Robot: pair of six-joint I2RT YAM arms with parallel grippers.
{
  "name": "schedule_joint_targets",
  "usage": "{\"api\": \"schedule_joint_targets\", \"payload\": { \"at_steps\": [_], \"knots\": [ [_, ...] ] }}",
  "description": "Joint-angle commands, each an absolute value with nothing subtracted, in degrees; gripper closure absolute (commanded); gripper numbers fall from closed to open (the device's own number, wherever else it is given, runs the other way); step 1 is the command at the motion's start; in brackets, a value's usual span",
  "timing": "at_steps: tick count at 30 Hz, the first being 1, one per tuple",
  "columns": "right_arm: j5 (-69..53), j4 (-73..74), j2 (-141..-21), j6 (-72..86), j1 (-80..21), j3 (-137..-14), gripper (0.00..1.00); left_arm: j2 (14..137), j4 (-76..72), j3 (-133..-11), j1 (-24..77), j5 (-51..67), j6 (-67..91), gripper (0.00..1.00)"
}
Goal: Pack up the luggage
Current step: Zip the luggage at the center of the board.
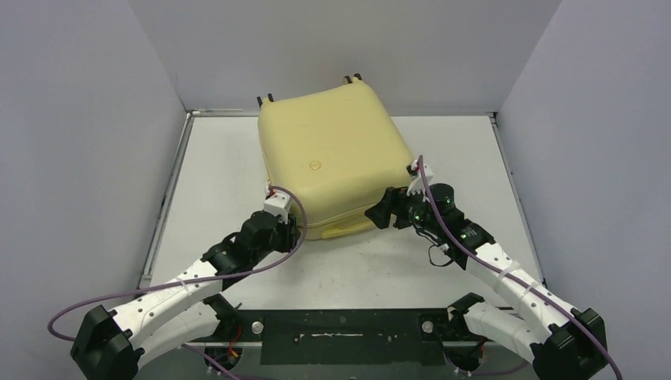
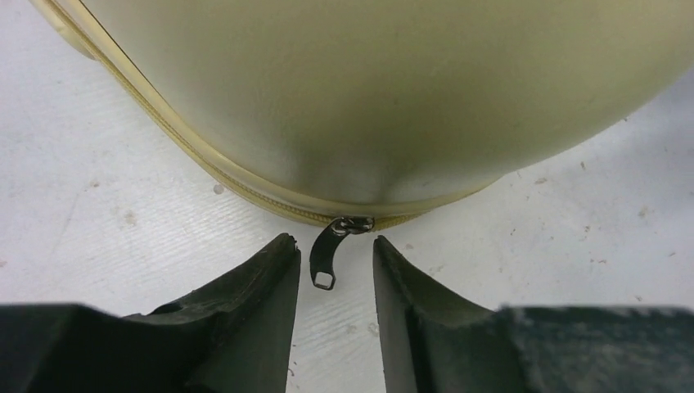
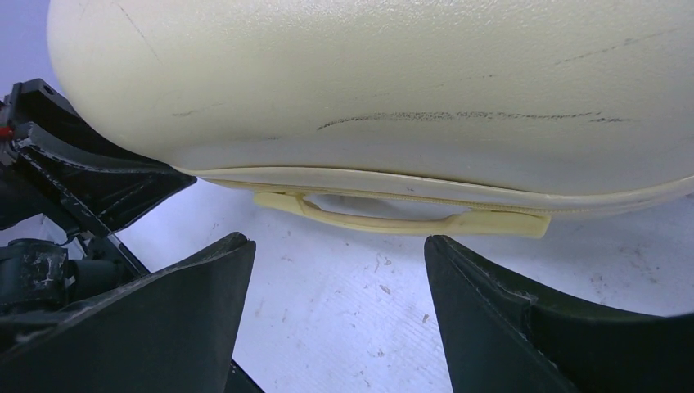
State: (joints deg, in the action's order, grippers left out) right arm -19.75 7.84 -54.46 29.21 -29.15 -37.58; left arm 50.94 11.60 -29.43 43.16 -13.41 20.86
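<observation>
Only the left wrist view showed the zipper pull (image 2: 325, 260) between the closing left fingers (image 2: 262, 307). The luggage (image 3: 368, 82) lay at 12 o'clock from the open right fingers (image 3: 491, 311).

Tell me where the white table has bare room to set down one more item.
Free white table: the strip between the pale yellow hard-shell suitcase and the left wall, the strip toward the right wall, the near band before the black base plate. Crowded: the suitcase's near edge, where the left gripper is closing and the right gripper stands open.
</observation>
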Motion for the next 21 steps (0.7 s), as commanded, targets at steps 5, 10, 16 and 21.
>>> {"api": "schedule_joint_targets", "payload": {
  "at_steps": [5,10,16,21],
  "knots": [
    [-18.76,6.98,-52.37,29.27,-29.66,-37.08,0.22,47.71,0.79,-25.09,43.33,-5.43,21.2,0.82],
    [-18.57,7.25,-51.77,29.02,-29.79,-37.03,0.22,46.19,0.79,-26.26,43.48,-0.69,20.11,1.0],
    [-18.5,7.55,-52.35,28.53,-29.88,-36.55,0.22,46.74,4.35,-27.96,44.31,10.5,17.49,0.98],
    [-18.16,8.65,-52.19,27.99,-29.84,-36.83,0.21,46.86,10.43,-30.8,45.22,4.83,17.59,0.39]
  ]
}}
